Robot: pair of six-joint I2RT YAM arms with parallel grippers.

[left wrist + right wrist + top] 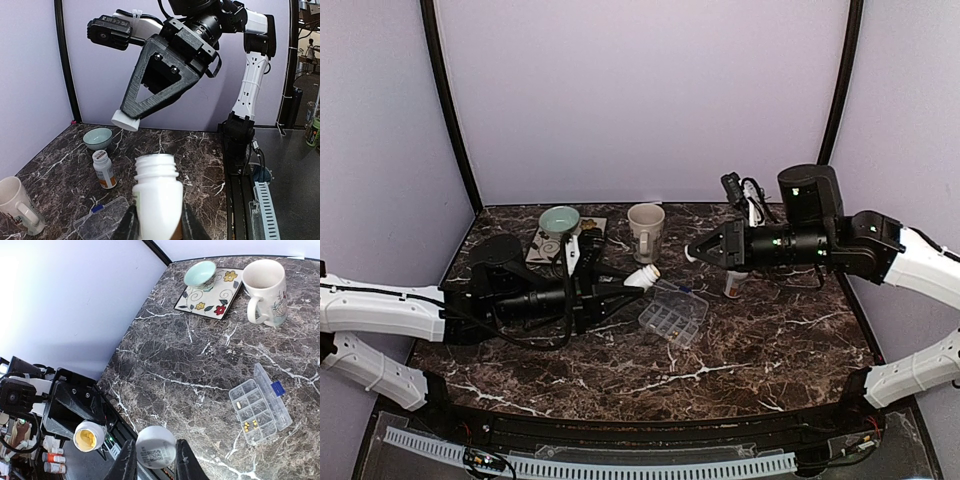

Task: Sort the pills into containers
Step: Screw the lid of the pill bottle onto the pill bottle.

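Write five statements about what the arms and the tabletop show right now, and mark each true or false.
1. The left gripper holds an uncapped white bottle. True.
2. The right gripper is empty. False: it grips a white cap.
3. The organizer tray is closed. False: its lid is swung open, and a few pills lie in the compartments.
4. The green bowl sits on the flowered plate. True.
5. The mug lies tipped on its side. False: it stands upright.
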